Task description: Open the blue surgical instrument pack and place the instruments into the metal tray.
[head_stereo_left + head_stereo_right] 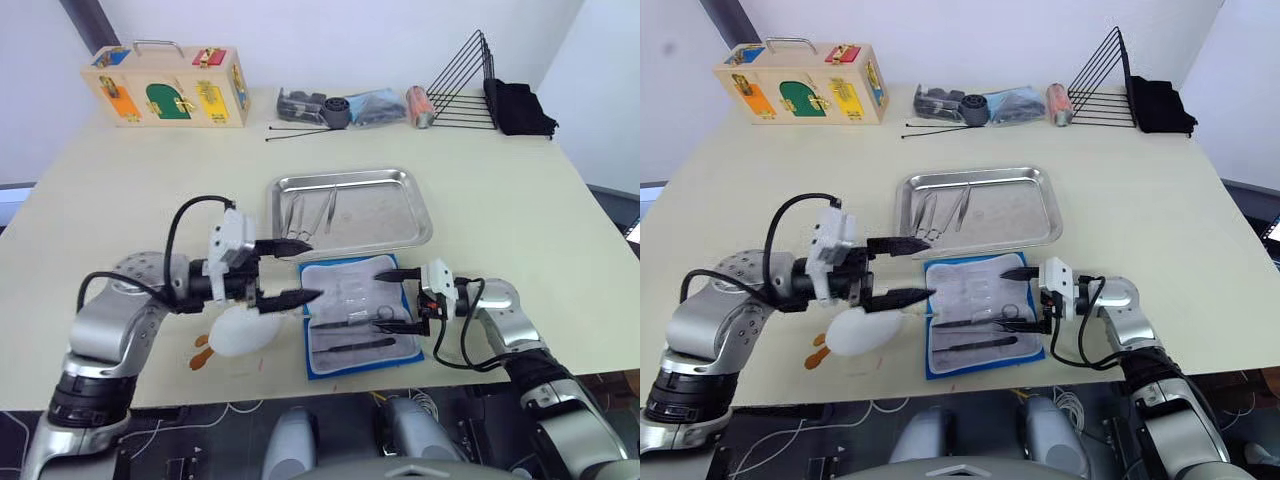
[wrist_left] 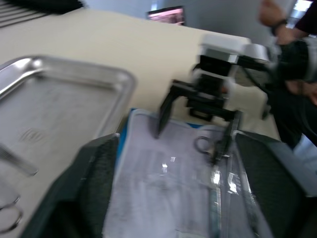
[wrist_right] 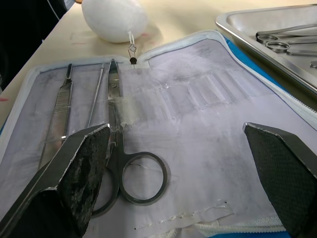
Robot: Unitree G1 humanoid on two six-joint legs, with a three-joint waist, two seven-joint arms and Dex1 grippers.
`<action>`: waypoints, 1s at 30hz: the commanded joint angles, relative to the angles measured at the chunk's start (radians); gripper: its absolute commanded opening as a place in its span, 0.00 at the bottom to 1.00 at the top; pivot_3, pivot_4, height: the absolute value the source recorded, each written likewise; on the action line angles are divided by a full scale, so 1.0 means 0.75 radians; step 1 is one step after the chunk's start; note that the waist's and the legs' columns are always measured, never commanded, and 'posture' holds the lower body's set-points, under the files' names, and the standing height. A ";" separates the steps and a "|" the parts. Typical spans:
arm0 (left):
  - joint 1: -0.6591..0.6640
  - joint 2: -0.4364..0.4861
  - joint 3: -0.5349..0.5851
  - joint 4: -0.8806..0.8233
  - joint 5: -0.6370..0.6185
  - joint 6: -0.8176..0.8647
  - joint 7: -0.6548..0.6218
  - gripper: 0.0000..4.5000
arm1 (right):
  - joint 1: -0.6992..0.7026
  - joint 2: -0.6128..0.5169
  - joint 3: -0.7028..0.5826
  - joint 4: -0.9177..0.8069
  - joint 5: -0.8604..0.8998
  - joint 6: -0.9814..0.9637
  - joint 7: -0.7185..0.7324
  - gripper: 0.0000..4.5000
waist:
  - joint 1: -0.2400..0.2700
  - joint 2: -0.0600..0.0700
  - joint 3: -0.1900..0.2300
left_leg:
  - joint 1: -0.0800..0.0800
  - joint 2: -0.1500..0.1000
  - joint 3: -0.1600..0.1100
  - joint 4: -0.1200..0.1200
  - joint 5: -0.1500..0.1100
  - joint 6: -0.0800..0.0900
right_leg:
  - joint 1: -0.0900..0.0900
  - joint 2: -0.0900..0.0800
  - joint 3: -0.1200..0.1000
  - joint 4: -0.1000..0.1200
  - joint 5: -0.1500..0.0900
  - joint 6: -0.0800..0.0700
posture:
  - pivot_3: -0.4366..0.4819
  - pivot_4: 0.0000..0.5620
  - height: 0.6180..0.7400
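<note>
2 grippers hang over the near half of the table, both spread wide and holding nothing. The left gripper [image 1: 288, 270] points right, just off the left edge of the pack [image 1: 360, 315], which lies open and flat with its pale grey lining up, just near of the tray [image 1: 350, 212]. The right gripper [image 1: 402, 299] points left over the pack's right side, its fingers [image 3: 79, 168] straddling the ring handles of the scissors [image 3: 121, 163].

3 instruments lie on the pack's near part (the scissors, a flat handled tool [image 3: 58, 111] and a thin probe [image 3: 94, 101]), all side by side; the far pocket strips look bare. The tray holds a few slim silver pieces [image 1: 310, 213] in its left part, with the rest of its floor bare.

A white rounded object [image 1: 240, 332] sits just left of the pack, under the left gripper. Along the far edge stand a wooden latch box [image 1: 168, 85], a bag of dark parts [image 1: 345, 106], 2 thin black rods [image 1: 295, 131], a wire rack [image 1: 462, 85] and a black cloth [image 1: 518, 107].
</note>
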 commanded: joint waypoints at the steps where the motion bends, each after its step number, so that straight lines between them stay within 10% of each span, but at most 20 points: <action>1: 0.014 0.055 0.066 -0.024 -0.058 -0.139 -0.160 1.00 | 0.093 0.005 0.067 0.043 -0.028 0.077 0.020 1.00 | 0.002 0.000 0.000 | -0.001 0.000 0.000 -0.001 0.000 0.000 | -0.001 0.000 0.000 0.000 0.000 -0.001 | 0.48 0.27 1.00; 30: 0.235 0.035 -0.028 -0.207 0.007 -0.274 -0.067 1.00 | 0.172 -0.197 -0.147 -0.516 0.272 0.251 0.022 1.00 | 0.039 0.020 0.025 | -0.027 -0.002 0.002 0.004 0.000 0.000 | -0.023 -0.001 -0.002 0.002 0.001 0.000 | 0.48 0.27 1.00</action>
